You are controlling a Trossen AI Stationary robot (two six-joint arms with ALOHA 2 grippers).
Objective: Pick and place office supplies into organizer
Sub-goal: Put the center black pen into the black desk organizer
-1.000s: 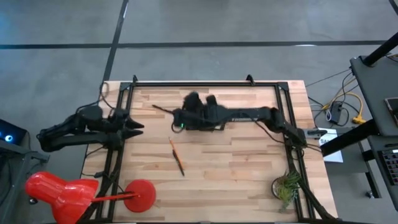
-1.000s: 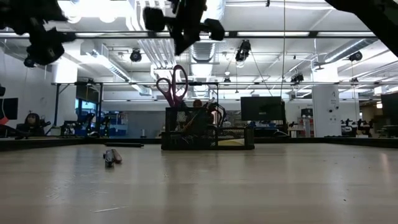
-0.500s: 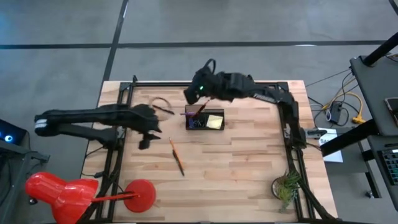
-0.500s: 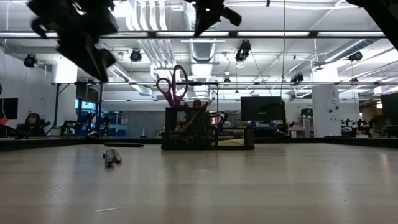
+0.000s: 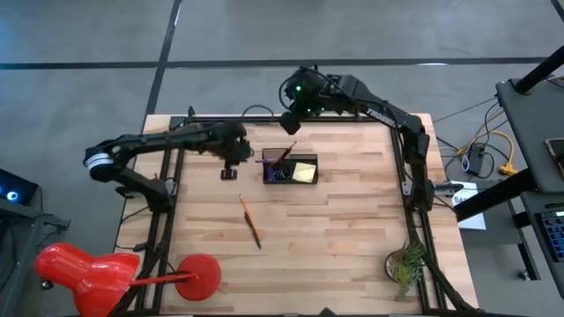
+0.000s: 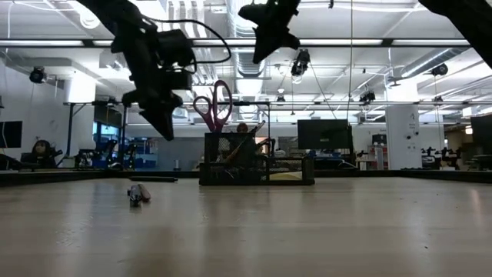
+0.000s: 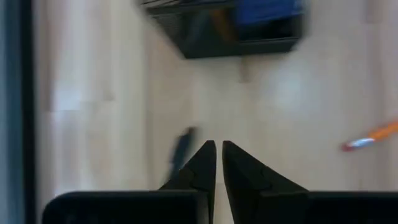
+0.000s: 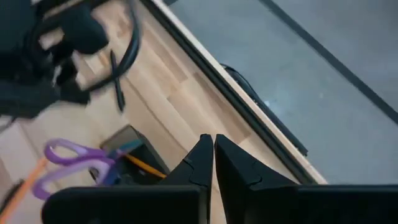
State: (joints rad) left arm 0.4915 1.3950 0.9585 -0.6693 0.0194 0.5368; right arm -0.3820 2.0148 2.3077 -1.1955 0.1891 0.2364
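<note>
The black organizer [image 5: 291, 169] stands at the table's far middle, with purple-handled scissors [image 6: 215, 104] and an orange pencil [image 8: 143, 165] upright in it. A second orange pencil [image 5: 250, 220] lies flat on the table nearer the front. A dark pen [image 7: 182, 149] lies on the wood to the organizer's left. My left gripper [image 5: 227, 173] hangs shut above the table just beside that pen, with nothing between its fingers. My right gripper [image 5: 290, 132] is shut and empty, high up by the table's far edge behind the organizer.
A black frame rail [image 5: 291, 117] runs along the table's far edge and down both sides. A red object [image 5: 79, 264] sits off the near left corner and a small plant [image 5: 405, 264] stands at the near right. Bare wood lies right of the organizer.
My left gripper has swung from the table's left edge toward the organizer and the far edge, and it has shut. My right gripper has risen from over the organizer and drawn back toward the far edge. The organizer and pencil have stayed put.
</note>
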